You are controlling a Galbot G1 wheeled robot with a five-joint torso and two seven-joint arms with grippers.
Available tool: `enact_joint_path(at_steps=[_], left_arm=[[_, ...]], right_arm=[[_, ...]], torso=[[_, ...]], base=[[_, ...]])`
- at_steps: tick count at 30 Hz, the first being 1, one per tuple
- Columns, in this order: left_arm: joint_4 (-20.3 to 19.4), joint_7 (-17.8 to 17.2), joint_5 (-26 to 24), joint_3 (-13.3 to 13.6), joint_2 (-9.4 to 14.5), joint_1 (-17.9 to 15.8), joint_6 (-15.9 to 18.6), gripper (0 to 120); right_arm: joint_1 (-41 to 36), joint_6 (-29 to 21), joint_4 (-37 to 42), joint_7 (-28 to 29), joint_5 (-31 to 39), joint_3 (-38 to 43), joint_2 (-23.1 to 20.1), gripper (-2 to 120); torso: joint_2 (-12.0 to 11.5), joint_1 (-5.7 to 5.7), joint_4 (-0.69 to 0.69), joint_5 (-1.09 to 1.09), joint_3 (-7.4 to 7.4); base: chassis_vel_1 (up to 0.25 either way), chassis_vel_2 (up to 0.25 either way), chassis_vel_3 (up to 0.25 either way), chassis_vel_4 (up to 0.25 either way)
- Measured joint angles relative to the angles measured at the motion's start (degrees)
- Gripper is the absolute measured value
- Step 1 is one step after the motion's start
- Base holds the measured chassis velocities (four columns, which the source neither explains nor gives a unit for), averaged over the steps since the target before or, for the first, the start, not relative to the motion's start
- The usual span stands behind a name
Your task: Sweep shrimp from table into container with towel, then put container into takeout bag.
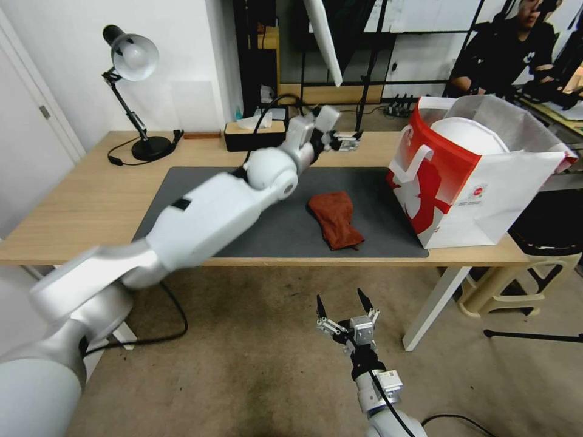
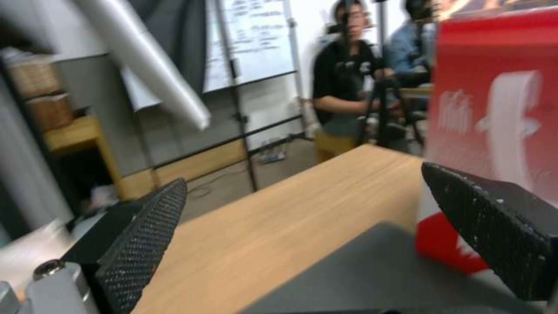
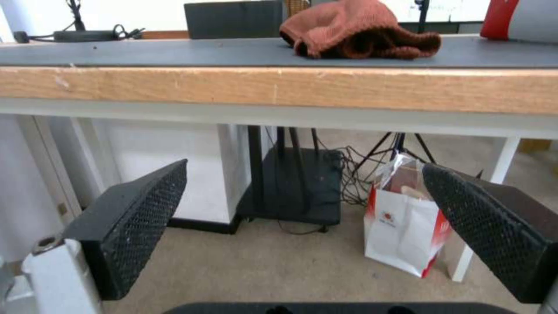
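Left gripper [image 1: 341,138] is up over the far edge of the table [image 1: 91,200], jaws spread, nothing between them. The left wrist view shows both fingertips [image 2: 145,235] apart, with bare wood and the mat corner beyond, and the red face of the takeout bag [image 2: 494,109] close ahead on 1 side. My read: it sits there because it's clear of the bag, in transit rather than working anything.

Right gripper [image 1: 346,312] is parked low, in front of the table and about level with its top, jaws released and empty. Its wrist view looks along the table edge [image 3: 279,87] from just above, towel [image 3: 360,30] visible on top. Idle arm, kept out of the left arm's path, I'd guess.

Towel [image 1: 335,220]: 1, crumpled on the dark mat [image 1: 364,206] near the front edge, apart from both grippers. Looks set down, so the sweep step appears finished.

Container [image 1: 467,135]: 1, white and rounded, inside the takeout bag [image 1: 461,194] at the right end of the mat. Only its upper part shows above the bag mouth. Bag stands upright, open.

Shrimp: 0 visible on the table or mat; can't see inside the container.

A second small red-and-white bag [image 3: 407,235] stands on the floor under the table. So 2 bags in total, 1 in use.

Task looks essentially complete from this layout.
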Motion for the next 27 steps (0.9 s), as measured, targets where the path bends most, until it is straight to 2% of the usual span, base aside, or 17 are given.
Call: enact_joint_path(at_steps=[2, 3, 5, 6, 7, 9, 10, 11, 12, 15, 16, 19, 20, 23, 24, 27], left_arm=[[-3.8, -2.7, 0.9, -2.7, 2.1, 4.4, -0.4, 100], [-3.8, -2.7, 0.9, -2.7, 2.1, 4.4, -0.4, 100], [-7.7, -4.1, 3.2, -6.2, 5.1, 10.5, -0.7, 100], [-9.5, -4.2, 4.4, -8.2, 6.4, 13.2, -1.0, 100], [-9.5, -4.2, 4.4, -8.2, 6.4, 13.2, -1.0, 100], [-12.4, -4.2, 6.0, -11.2, 8.6, 17.9, -1.2, 100], [-14.1, -4.1, 7.1, -13.3, 9.8, 20.8, -1.4, 100], [-16.5, -3.7, 9.1, -16.7, 11.4, 25.2, -2.2, 100], [-16.5, -3.7, 9.1, -16.7, 11.4, 25.2, -2.2, 100], [-20.4, -2.9, 12.9, -22.1, 13.7, 34.2, -3.2, 100], [-20.4, -2.9, 12.9, -22.1, 13.7, 34.2, -3.2, 100], [-22.8, -2.3, 16.9, -26.9, 14.8, 42.0, -5.1, 100], [-22.8, -2.3, 16.9, -26.9, 14.8, 42.0, -5.1, 100], [-25.0, -2.4, 20.8, -32.3, 15.2, 49.8, -8.1, 100], [-25.0, -2.4, 20.8, -32.3, 15.2, 49.8, -8.1, 100], [-27.2, -2.5, 22.6, -36.9, 14.6, 57.7, -10.4, 100]], right_arm=[[-0.3, 0.0, 0.5, 0.0, -0.1, 0.1, 0.0, 100], [-0.3, 0.0, 0.5, 0.0, -0.1, 0.1, 0.0, 100], [-0.8, 0.0, 1.3, 0.0, -0.2, 0.2, -0.1, 100], [-1.0, 0.0, 1.6, 0.0, -0.2, 0.2, -0.2, 100], [-1.0, 0.0, 1.6, 0.0, -0.2, 0.2, -0.2, 100], [-1.3, 0.0, 2.3, 0.0, -0.2, 0.2, -0.4, 100], [-1.6, 0.0, 2.7, 0.1, -0.2, 0.3, -0.6, 100], [-1.8, 0.1, 3.1, 0.2, -0.3, 0.4, -0.8, 100], [-1.8, 0.1, 3.1, 0.2, -0.3, 0.4, -0.8, 100], [-2.3, 0.2, 4.1, 0.3, -0.6, 0.8, -0.9, 100], [-2.3, 0.2, 4.1, 0.3, -0.6, 0.8, -0.9, 100], [-3.0, 0.2, 5.1, -0.1, -0.5, 1.2, -1.4, 100], [-3.0, 0.2, 5.1, -0.1, -0.5, 1.2, -1.4, 100], [-3.5, 0.2, 5.9, -0.3, -0.2, 1.7, -1.9, 100], [-3.5, 0.2, 5.9, -0.3, -0.2, 1.7, -1.9, 100], [-4.3, 0.1, 7.0, -0.3, 0.2, 2.2, -2.2, 100]], torso=[[0.0, 0.0, -0.01, 0.03, -0.01], [0.0, 0.0, -0.01, 0.03, -0.01], [0.0, -0.01, 0.01, 0.01, 0.0], [0.0, 0.0, -0.01, 0.05, 0.0], [0.0, 0.0, -0.01, 0.05, 0.0], [0.0, -0.01, 0.03, 0.05, -0.01], [0.0, -0.01, 0.02, 0.01, 0.0], [0.0, -0.01, 0.0, 0.06, -0.01], [0.0, -0.01, 0.0, 0.06, -0.01], [0.0, -0.01, 0.01, 0.01, -0.01], [0.0, -0.01, 0.01, 0.01, -0.01], [0.0, -0.01, 0.01, -0.01, 0.0], [0.0, -0.01, 0.01, -0.01, 0.0], [0.0, -0.01, 0.0, 0.03, -0.01], [0.0, -0.01, 0.0, 0.03, -0.01], [0.0, 0.0, -0.02, 0.05, -0.01]], base=[[0.0, 0.0, 0.0, 0.0], [0.0, 0.0, 0.0, 0.0], [0.0, 0.0, 0.0, 0.0], [0.0, 0.0, 0.0, 0.0], [0.0, 0.0, 0.0, 0.0], [0.0, 0.0, 0.0, 0.0], [0.0, 0.0, 0.0, 0.0], [0.0, 0.0, 0.0, 0.0], [0.0, 0.0, 0.0, 0.0], [0.0, 0.0, 0.0, 0.0], [0.0, 0.0, 0.0, 0.0], [0.0, 0.0, 0.0, 0.0], [0.0, 0.0, 0.0, 0.0], [0.0, 0.0, 0.0, 0.0], [0.0, 0.0, 0.0, 0.0], [0.0, 0.0, 0.0, 0.0]])
